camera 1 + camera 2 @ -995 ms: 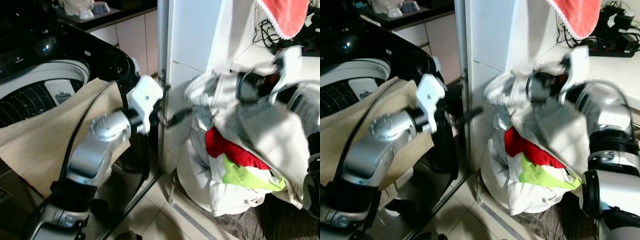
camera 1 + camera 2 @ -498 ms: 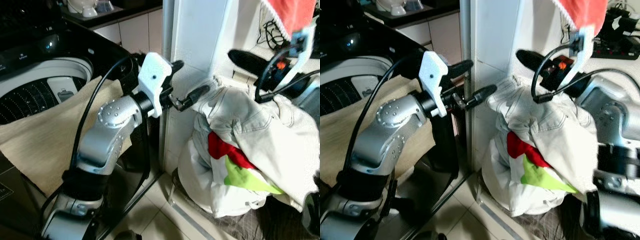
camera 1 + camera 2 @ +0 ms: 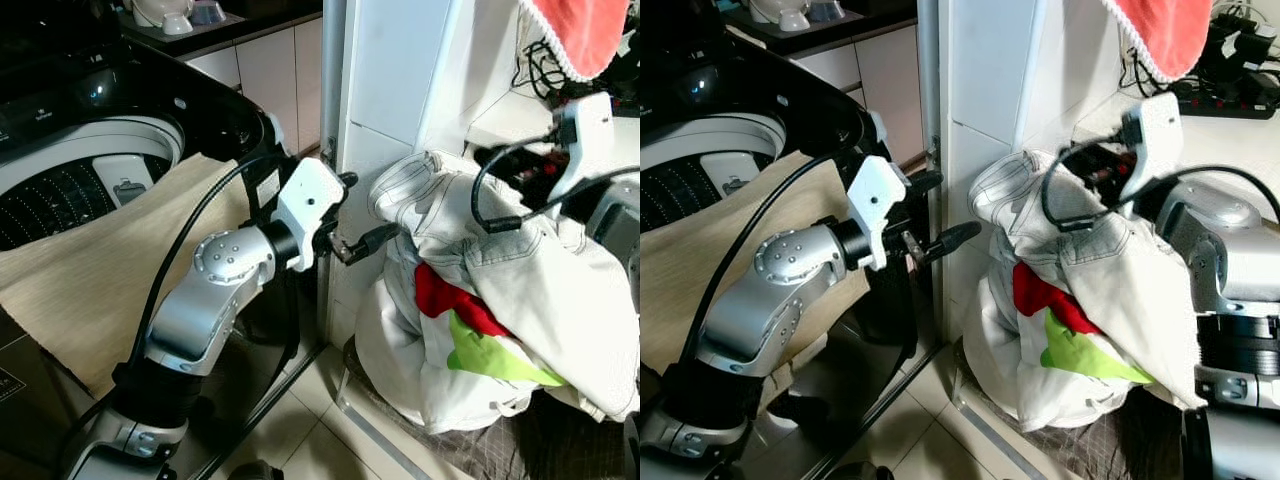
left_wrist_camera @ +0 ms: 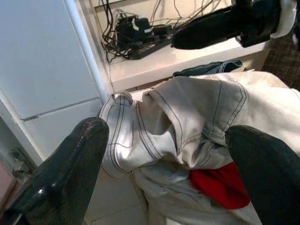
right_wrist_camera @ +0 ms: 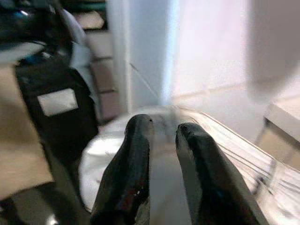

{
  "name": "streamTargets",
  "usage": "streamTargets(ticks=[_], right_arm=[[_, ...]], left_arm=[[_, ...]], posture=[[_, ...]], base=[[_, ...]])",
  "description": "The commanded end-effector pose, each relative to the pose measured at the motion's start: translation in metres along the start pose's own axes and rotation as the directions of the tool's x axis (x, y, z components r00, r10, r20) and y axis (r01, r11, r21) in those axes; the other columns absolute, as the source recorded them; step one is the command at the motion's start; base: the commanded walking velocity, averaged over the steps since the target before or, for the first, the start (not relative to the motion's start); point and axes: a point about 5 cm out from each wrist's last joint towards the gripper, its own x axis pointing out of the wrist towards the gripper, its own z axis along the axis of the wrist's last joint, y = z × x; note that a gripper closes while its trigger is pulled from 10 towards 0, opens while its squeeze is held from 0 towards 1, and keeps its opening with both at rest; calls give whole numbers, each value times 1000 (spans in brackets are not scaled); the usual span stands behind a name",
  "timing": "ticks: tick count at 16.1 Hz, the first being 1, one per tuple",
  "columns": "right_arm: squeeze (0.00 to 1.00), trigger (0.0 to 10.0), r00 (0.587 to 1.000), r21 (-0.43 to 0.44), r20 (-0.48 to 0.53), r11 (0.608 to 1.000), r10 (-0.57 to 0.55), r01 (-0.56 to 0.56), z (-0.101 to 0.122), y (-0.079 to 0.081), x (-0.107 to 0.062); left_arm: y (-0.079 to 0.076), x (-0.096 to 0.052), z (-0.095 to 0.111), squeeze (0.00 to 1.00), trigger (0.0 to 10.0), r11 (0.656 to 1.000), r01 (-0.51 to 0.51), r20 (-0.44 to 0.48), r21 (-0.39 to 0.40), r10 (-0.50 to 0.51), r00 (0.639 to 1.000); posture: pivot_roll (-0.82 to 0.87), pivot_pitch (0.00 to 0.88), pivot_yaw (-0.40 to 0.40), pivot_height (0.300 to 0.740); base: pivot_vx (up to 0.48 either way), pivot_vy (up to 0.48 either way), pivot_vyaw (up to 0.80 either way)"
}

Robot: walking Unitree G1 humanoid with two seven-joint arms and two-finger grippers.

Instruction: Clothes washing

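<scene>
Pale jeans [image 3: 520, 270] — right end effector [image 5: 161, 136] clenched above them; left end effector [image 4: 168, 140] spread.

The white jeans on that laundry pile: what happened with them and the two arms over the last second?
The right gripper lifted the white jeans up off the pile, then brought them back down; it is clear of them now. The left gripper rose with fingers spread, then dipped toward the jeans' waistband, open. The washer, beige cloth and red garment stayed put.

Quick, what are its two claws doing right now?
Left gripper: open, empty, fingers spread before the white jeans.
Right gripper: nearly closed, empty, above the white jeans.
</scene>
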Motion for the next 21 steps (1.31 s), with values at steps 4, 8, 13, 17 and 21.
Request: streamTargets(ticks=[4,8,13,17,21], right_arm=[[1000,10000,999,-33,-25,999,-22,21,-1,-7,6],[1000,10000,999,-47,-38,999,-26,25,-4,-13,11],[1000,10000,997,-68,-64,997,-31,27,-7,-21,12],[1000,10000,995,-62,-105,998,-4,-3,-10,-27,10],[929,10000,971,-96,-236,993,39,-63,-26,-32,11]], left_arm=[[-3,-5,-4,0,10000,1000,10,-33,18,-10,999],[-3,-7,-5,0,10000,1000,22,-50,21,-21,999],[-4,-9,-7,0,10000,999,38,-65,23,-37,997],[-5,-9,-7,0,10000,999,49,-70,23,-47,996],[-6,-9,-7,0,10000,997,71,-80,23,-69,994]], posture=[[-68,0,22,740],[-61,0,26,740],[-58,0,30,740],[-59,0,36,740],[-56,0,38,740]], base=[[0,0,0],[0,0,0],[0,0,0],[0,0,0],[0,0,0]])
